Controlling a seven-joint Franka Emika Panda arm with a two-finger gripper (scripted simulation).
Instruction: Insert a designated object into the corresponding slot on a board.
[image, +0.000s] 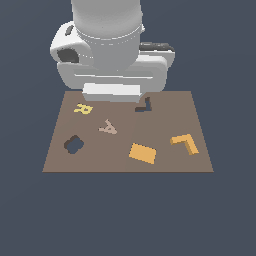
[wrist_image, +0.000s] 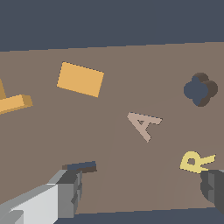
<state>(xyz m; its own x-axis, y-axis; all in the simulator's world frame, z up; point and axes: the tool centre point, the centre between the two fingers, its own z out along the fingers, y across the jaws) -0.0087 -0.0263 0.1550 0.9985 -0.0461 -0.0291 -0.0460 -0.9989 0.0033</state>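
Exterior view: the brown board (image: 125, 160) lies flat, with the white arm (image: 107, 45) rising over its far edge and hiding the jaws, so from here I cannot tell how they stand. The orange angle block (image: 185, 143) rests on the board toward the exterior view's right, near the right edge and apart from everything else. The orange rectangle (image: 142, 153) lies to its left, closer to the near edge. The small dark L-shaped slot (image: 144, 106) sits at the far side of the board, just below the arm's body, well apart from the angle block. A yellow R (image: 83, 108) is at the far left, a pinkish A (image: 108, 128) near the middle, and a dark rounded hole (image: 74, 144) toward the left edge.

Wrist view: the gripper (wrist_image: 142, 192) shows two fingers at the frame's lower corners, one pale grey (wrist_image: 65, 194) and one dark (wrist_image: 214, 190), spread wide with bare board between them and nothing held. The slot (wrist_image: 79, 166) appears as a dark strip just beside the grey finger's tip. The angle block (wrist_image: 13, 103) is cut off by the frame edge, well away from the fingers. The rectangle (wrist_image: 80, 79), A (wrist_image: 144, 124), R (wrist_image: 197, 162) and hole (wrist_image: 200, 89) all lie on the board (wrist_image: 113, 57).
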